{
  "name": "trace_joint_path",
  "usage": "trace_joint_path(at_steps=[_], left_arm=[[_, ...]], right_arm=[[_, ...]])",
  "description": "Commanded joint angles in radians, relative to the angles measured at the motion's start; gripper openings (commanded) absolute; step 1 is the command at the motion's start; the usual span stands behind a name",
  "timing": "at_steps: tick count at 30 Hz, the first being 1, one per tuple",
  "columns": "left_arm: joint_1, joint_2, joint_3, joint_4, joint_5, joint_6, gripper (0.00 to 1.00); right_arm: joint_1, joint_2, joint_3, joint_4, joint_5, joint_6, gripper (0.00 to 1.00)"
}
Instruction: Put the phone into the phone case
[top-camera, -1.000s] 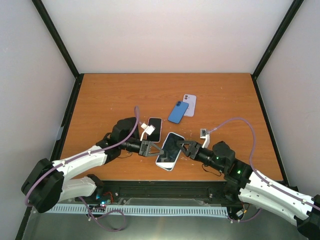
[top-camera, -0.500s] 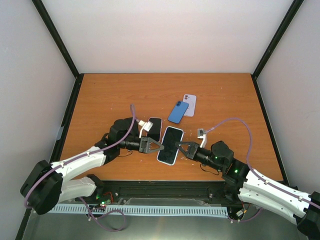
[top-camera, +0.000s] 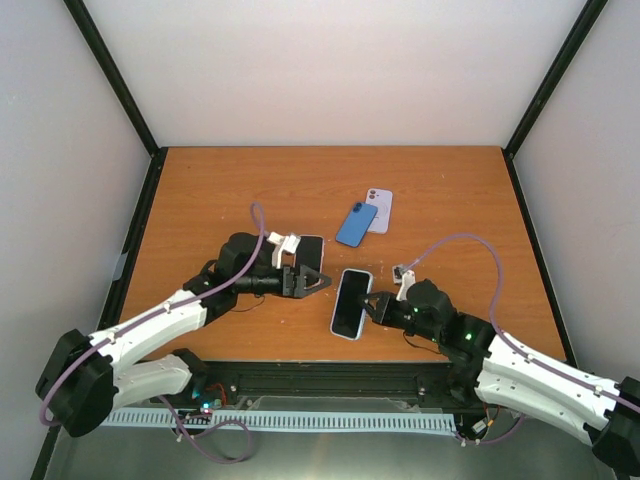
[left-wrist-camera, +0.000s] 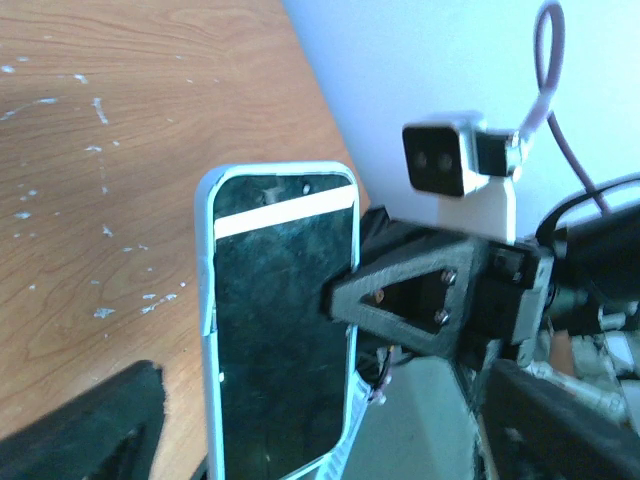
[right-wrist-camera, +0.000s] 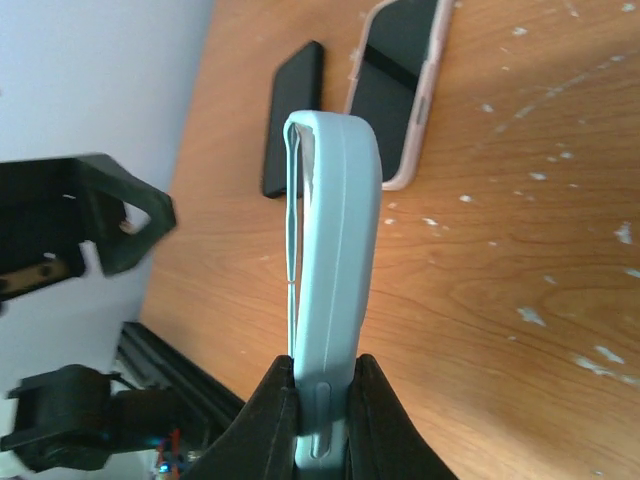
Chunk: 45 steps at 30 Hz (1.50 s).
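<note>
Wood grain, orange-brown and flecked with pale specks, covers the worktop (top-camera: 220, 200). Near its front middle the right gripper (top-camera: 372, 306) is clamped tight on one long side of the phone case (right-wrist-camera: 335, 250), a smooth, matte, pale blue shell with rounded corners. The phone (left-wrist-camera: 285, 340) sits inside it: a flat glossy black screen framed all round by the pale rim. From the right wrist view the case is seen edge-on, and a thin seam runs along one long edge where screen meets shell; whether it is fully seated cannot be told.

The left gripper (top-camera: 318, 282), black and angular, has its jaws spread wide and holds nothing; it sits just beside the cased phone, apart from it.

Flat on the worktop behind lie a dark-screened phone in a pinkish case (right-wrist-camera: 395, 85) and, just beside it, a matte black slab (right-wrist-camera: 295, 115). Farther back a blue rectangle (top-camera: 356, 224) overlaps a lavender phone (top-camera: 378, 208).
</note>
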Motion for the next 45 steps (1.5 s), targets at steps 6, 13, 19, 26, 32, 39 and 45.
trace_joint_path(at_steps=[6, 13, 19, 26, 32, 39, 45], left_arm=[[0.000, -0.048, 0.119, -0.334, -0.301, 0.149, 0.99], [0.001, -0.099, 0.097, -0.367, -0.381, 0.171, 0.99], [0.001, -0.121, 0.077, -0.366, -0.399, 0.181, 1.00], [0.000, -0.119, 0.090, -0.390, -0.429, 0.212, 0.99], [0.001, -0.130, 0.090, -0.389, -0.427, 0.222, 0.99], [0.001, -0.129, 0.082, -0.369, -0.438, 0.219, 0.99], [0.000, -0.128, 0.089, -0.370, -0.426, 0.216, 0.99]], right_arm=[[-0.186, 0.228, 0.011, 0.145, -0.177, -0.081, 0.03], [-0.296, 0.476, 0.055, 0.323, -0.320, -0.125, 0.03], [-0.371, 0.621, 0.087, 0.368, -0.383, -0.155, 0.03], [-0.519, 0.715, 0.112, 0.349, -0.437, -0.224, 0.03], [-0.660, 0.724, 0.160, 0.113, -0.378, -0.355, 0.08], [-0.766, 0.799, 0.346, -0.204, -0.213, -0.506, 0.08], [-0.837, 0.872, 0.423, -0.251, -0.128, -0.556, 0.14]])
